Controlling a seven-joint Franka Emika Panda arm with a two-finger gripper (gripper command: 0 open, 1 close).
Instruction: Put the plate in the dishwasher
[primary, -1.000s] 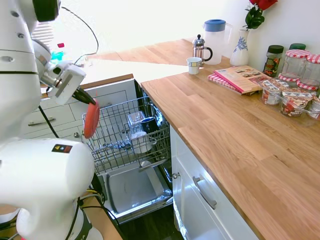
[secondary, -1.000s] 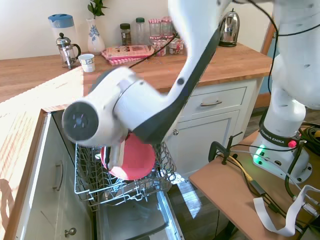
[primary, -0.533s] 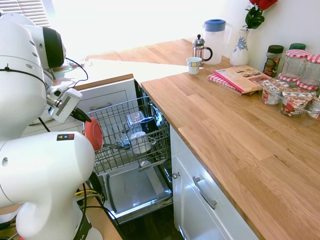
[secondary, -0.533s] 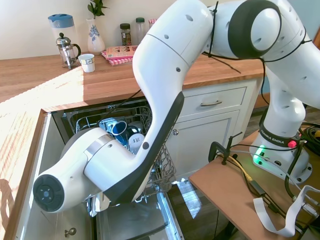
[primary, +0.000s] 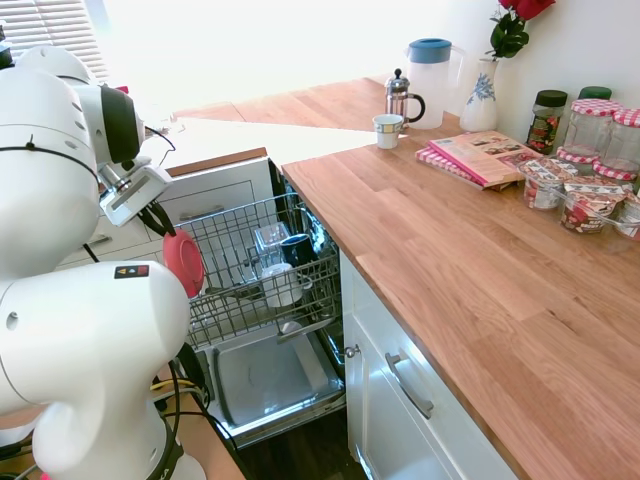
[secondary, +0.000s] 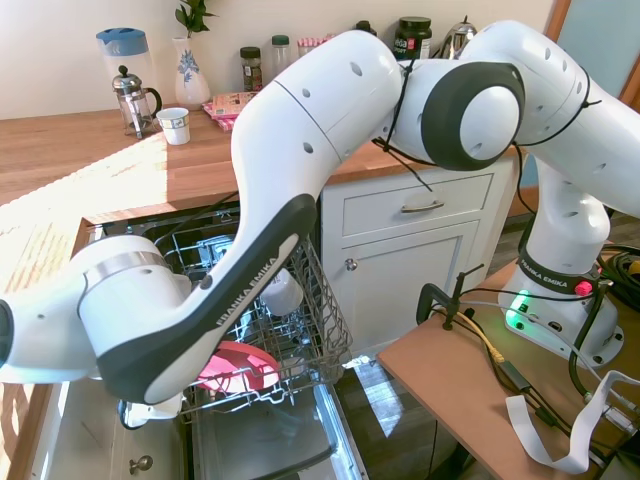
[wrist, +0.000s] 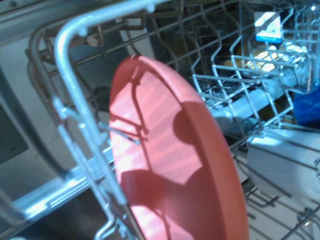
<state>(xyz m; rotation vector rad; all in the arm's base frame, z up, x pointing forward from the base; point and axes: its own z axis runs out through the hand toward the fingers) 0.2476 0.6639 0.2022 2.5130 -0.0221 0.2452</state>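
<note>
Coral-pink, the plate (primary: 184, 263) stands on edge inside the dishwasher (primary: 262, 268) rack's near side, apparently held by the end effector (primary: 160, 222), probably so it slots upright between tines.

1 plate (primary: 184, 262), 1 dishwasher (primary: 262, 372), 1 vase (primary: 481, 82).

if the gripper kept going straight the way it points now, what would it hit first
Probably the wire rack of the dishwasher. The gripper points down into the rack's near end with the plate below it, so the plate's lower edge would likely meet the wires first. Depth is unclear.
</note>
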